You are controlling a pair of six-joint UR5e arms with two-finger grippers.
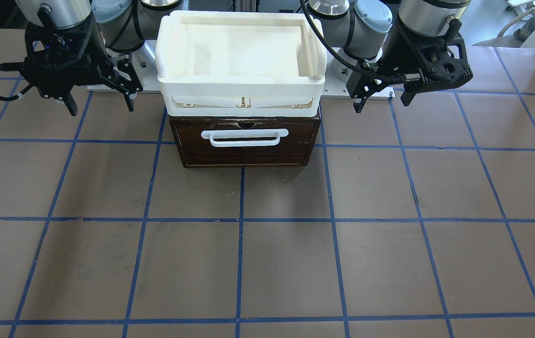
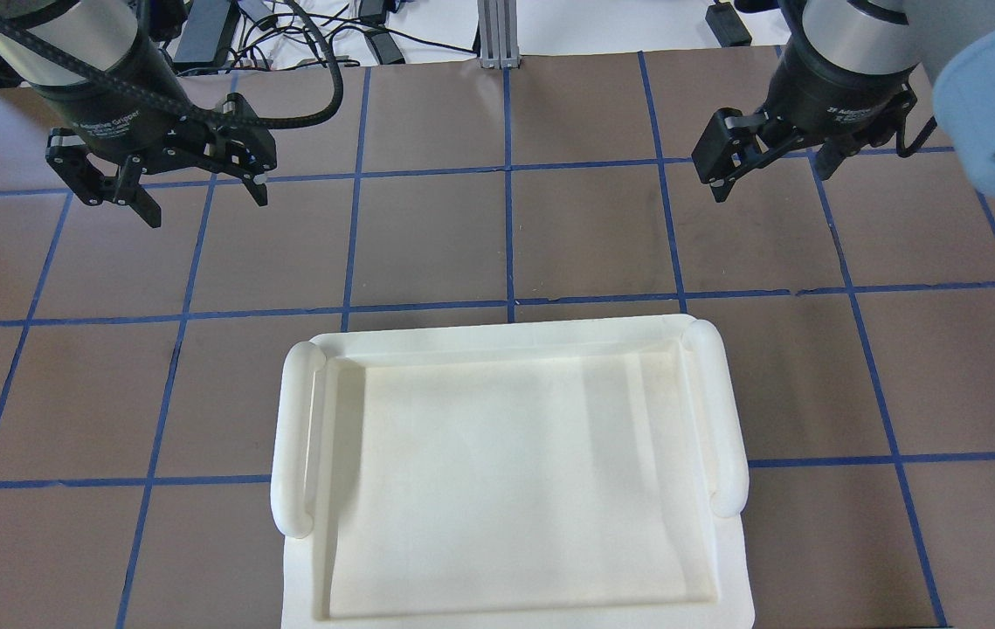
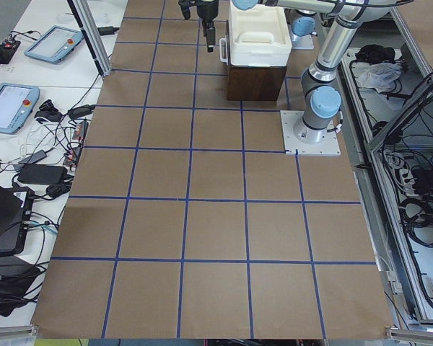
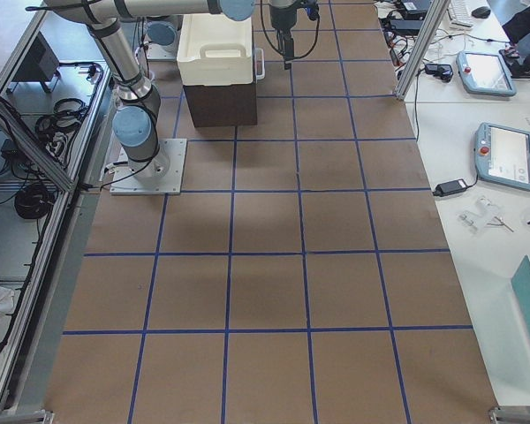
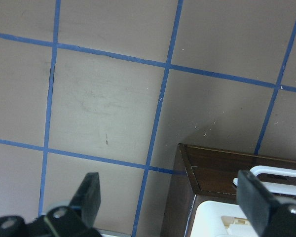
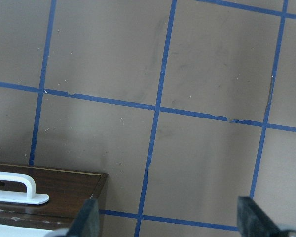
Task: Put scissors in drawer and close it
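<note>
Centrally: drawer [image 1: 244, 149], dark brown front panel flush with its case, white bar handle [image 1: 244, 136] facing away from my base. It stands on the tabletop [image 1: 267, 263] between my two arms.

On top of it: white tray [image 1: 241, 88], resting on the case.

My left claw [image 1: 382, 102]: released, fingers spread wide, hovering above the tabletop just beside the drawer.

My right claw [image 1: 101, 107]: likewise released, hovering beside the opposite side.

Tabletop: brown, gridded with blue tape.
</note>
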